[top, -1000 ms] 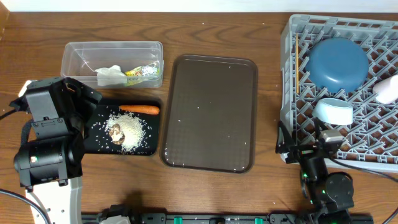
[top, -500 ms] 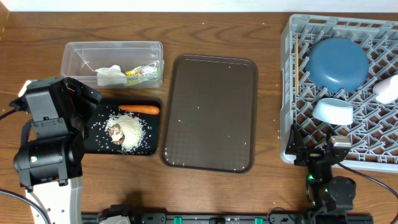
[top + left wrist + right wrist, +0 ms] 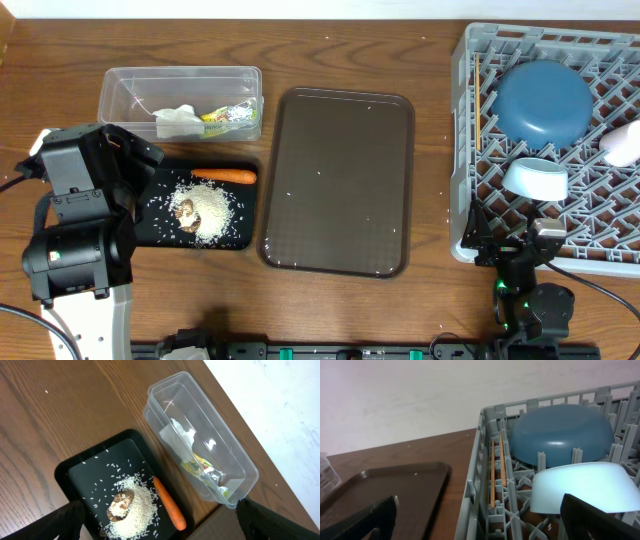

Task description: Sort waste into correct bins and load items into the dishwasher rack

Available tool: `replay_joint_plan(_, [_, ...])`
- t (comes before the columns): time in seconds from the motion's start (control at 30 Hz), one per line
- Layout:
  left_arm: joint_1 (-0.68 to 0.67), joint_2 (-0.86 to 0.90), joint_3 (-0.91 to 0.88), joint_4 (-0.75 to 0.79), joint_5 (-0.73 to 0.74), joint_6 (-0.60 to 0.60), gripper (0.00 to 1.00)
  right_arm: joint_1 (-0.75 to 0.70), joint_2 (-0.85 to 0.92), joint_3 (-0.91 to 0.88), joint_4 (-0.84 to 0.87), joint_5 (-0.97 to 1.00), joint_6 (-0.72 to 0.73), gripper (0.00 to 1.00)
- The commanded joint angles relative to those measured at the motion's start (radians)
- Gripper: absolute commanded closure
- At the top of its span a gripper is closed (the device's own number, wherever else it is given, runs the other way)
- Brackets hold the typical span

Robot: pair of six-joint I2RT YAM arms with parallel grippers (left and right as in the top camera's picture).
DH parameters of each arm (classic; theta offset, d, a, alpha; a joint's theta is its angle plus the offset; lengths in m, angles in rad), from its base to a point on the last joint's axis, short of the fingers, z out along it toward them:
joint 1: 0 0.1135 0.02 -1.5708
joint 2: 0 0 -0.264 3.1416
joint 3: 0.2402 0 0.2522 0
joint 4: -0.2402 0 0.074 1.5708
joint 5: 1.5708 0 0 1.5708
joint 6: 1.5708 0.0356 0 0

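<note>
Overhead view: the carrot (image 3: 224, 176) is seen in the black tray (image 3: 158, 235), just beside a heap of rice (image 3: 210, 215) with a brown lump (image 3: 186, 211) on it. The wrapper (image 3: 228, 116) is held in the clear tub (image 3: 180, 76). The dark blue bowl (image 3: 543, 102), turned upside down, the pale bowl (image 3: 537, 179) and the chopsticks (image 3: 478, 100) are set in the rack (image 3: 458, 200); a white cup (image 3: 622, 146) is cut off by the frame edge.

The left gripper (image 3: 162, 517) is hung above the tray and tub, and the right gripper (image 3: 480, 520) is placed over the rack's front left corner. The jaws of both are apart, with nothing between them.

The carrot is judged stiff, light and smooth, apt to roll, and best taken across its middle. The rice is loose and could not be pinched; its tray would have to be tipped. The bowls are judged hard, glossy and breakable, to be gripped at the rim.
</note>
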Motion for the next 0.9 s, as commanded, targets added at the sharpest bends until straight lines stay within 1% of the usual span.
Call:
replay_joint_plan(0.0, [0.006,0.001,-0.001,-0.003,-0.012,-0.001,0.02,-0.016,-0.007,-0.002,-0.003,-0.015,-0.017,0.01])
replay_joint_plan(0.8, [0.006,0.002,-0.001,-0.004,-0.012,-0.001,0.02,-0.016,-0.007,-0.002,-0.003,-0.015,-0.017,0.01])
replay_joint_plan(0.87, [0.006,0.001,-0.001,-0.010,-0.013,0.018,0.02,-0.016,-0.007,-0.002,-0.003,-0.015,-0.017,0.01])
